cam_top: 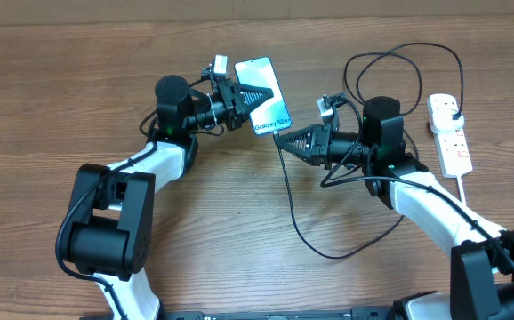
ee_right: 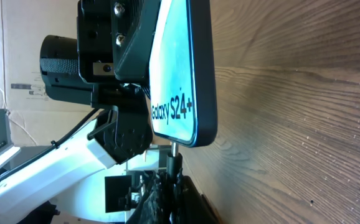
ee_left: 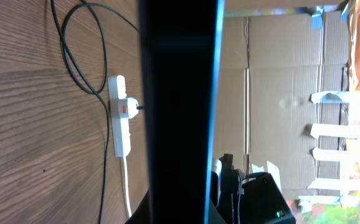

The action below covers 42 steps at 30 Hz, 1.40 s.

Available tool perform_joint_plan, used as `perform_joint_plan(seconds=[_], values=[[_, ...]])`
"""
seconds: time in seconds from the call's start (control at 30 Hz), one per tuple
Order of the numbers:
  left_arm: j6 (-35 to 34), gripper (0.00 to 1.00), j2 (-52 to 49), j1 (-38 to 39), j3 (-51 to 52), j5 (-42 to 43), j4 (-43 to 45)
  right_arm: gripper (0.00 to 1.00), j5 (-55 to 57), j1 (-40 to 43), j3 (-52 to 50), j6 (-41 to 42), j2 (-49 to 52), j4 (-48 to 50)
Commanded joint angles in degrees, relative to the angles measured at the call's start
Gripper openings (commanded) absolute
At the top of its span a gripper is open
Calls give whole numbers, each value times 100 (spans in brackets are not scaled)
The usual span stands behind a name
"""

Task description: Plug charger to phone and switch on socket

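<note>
The phone (cam_top: 266, 93) has a bright cyan screen with "Galaxy S24+" text and is held upright in the air. My left gripper (cam_top: 250, 96) is shut on its side; in the left wrist view the phone (ee_left: 180, 112) is a dark slab filling the middle. My right gripper (cam_top: 284, 139) is shut on the charger's connector tip (ee_right: 174, 157), which touches the phone's bottom edge (ee_right: 189, 134). The thin black charger cable (cam_top: 297, 222) loops over the table to a white plug in the white socket strip (cam_top: 449, 133), which also shows in the left wrist view (ee_left: 121, 118).
The socket's white cord (cam_top: 470, 200) runs toward the front right. The black cable makes a big loop (cam_top: 399, 62) behind my right arm. A cardboard wall (ee_left: 279, 93) stands beyond the table.
</note>
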<state>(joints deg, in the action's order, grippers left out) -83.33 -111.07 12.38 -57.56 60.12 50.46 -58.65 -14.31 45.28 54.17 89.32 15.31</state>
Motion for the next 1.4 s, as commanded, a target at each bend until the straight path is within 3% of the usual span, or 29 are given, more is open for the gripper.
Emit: perform_joint_plan(seconds=[0.0,0.37,1.37], values=[[267,4,-15,168,-85,1117,35,3,509,52,7,-42,17,118],[98,4,-15,181,-83,1281,-391,4,634,52,4,-63,17,116],[-710,4,-15,385,-83,1108,-398,4,977,44,4,-173,17,219]])
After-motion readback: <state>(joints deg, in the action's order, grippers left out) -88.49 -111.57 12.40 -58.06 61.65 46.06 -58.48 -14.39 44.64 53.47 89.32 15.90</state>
